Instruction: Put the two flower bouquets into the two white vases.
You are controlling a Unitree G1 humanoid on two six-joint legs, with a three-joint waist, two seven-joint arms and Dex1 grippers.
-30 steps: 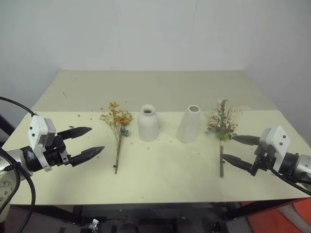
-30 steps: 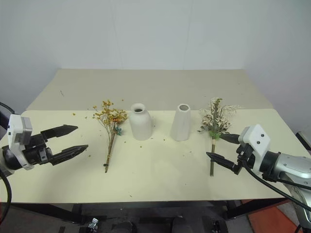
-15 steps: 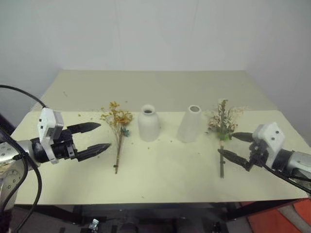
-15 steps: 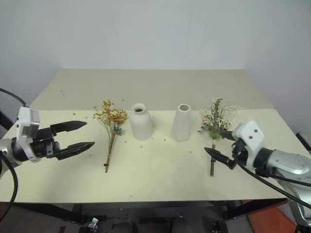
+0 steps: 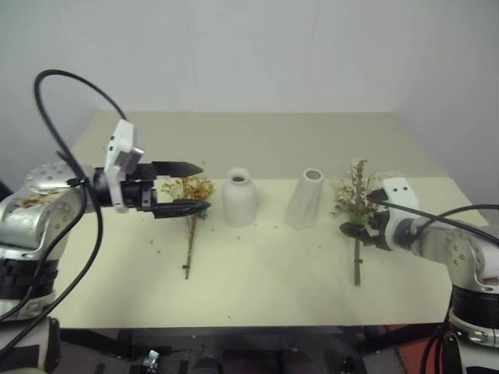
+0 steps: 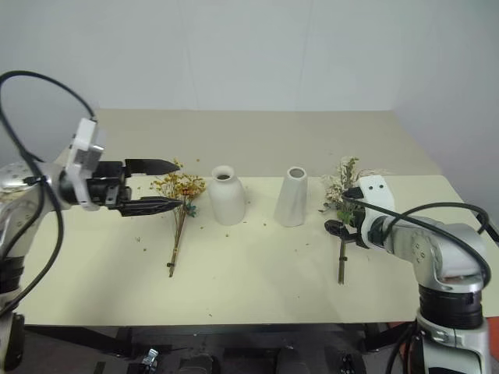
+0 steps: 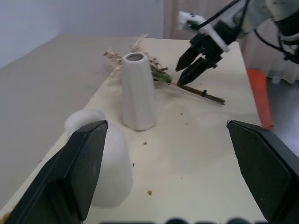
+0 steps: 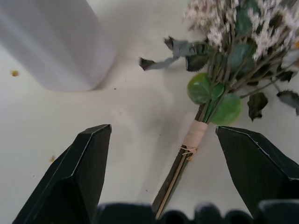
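Left eye view gives you the pale yellow table (image 5: pixel 257 273): the yellow-orange dried bouquet (image 5: pixel 189 204) lies flat beside the rounded white bottle vase (image 5: pixel 238 198), the cream-pink bouquet (image 5: pixel 357 204) beside the tapered white cone vase (image 5: pixel 305 199). The left gripper (image 5: pixel 193 188) hovers spread over the yellow blooms. Left wrist view adds the right gripper (image 7: pixel 188 65), fingers apart above the cream-pink stems. Right wrist view shows you a tan-taped stem binding (image 8: pixel 194 135) between those spread fingers.
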